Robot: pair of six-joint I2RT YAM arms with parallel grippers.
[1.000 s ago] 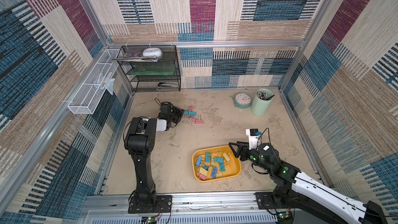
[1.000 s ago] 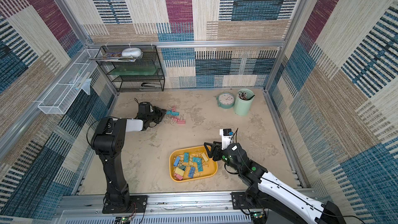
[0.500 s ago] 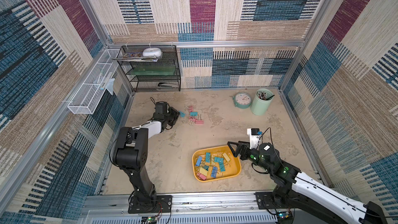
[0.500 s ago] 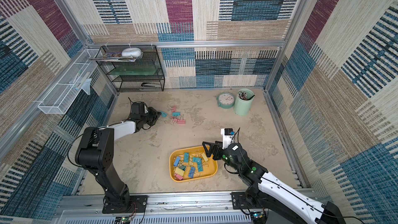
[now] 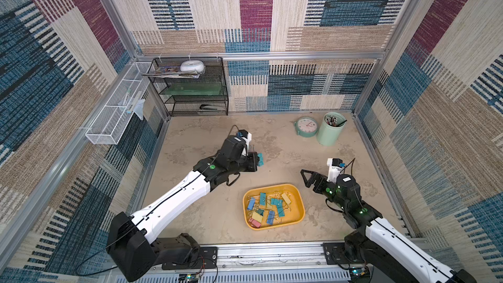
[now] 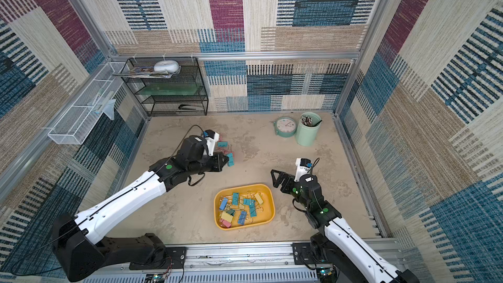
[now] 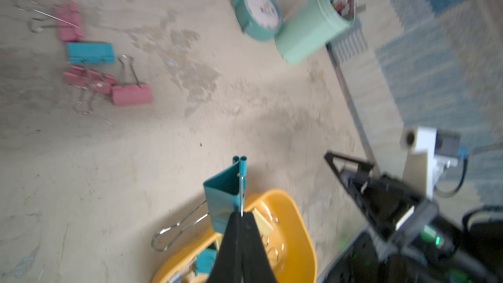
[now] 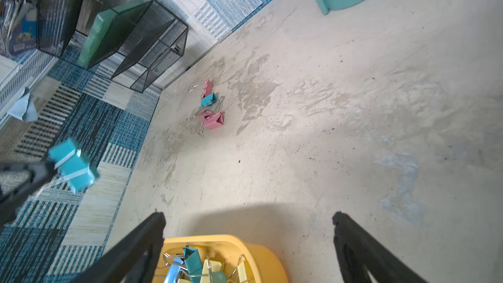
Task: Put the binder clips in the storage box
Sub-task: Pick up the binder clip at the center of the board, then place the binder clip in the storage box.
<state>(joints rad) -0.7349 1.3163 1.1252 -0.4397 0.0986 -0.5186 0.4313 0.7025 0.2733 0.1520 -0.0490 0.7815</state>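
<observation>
Left wrist view: left gripper (image 7: 241,215) pinches a teal clip (image 7: 221,194)

The fingers are closed tight on the teal clip and hold it off the floor (image 7: 190,132), near the yellow storage box (image 7: 298,213). The right gripper (image 8: 249,216) is just beside the box, jaws spread wide and holding nothing. In a top view, binder clips (image 5: 268,208) fill the box. A few loose clips (image 7: 89,53), pink and teal, lie on the floor well apart from it.

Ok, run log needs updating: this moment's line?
left gripper shut on teal clip | right gripper open | storage box holds clips
</observation>
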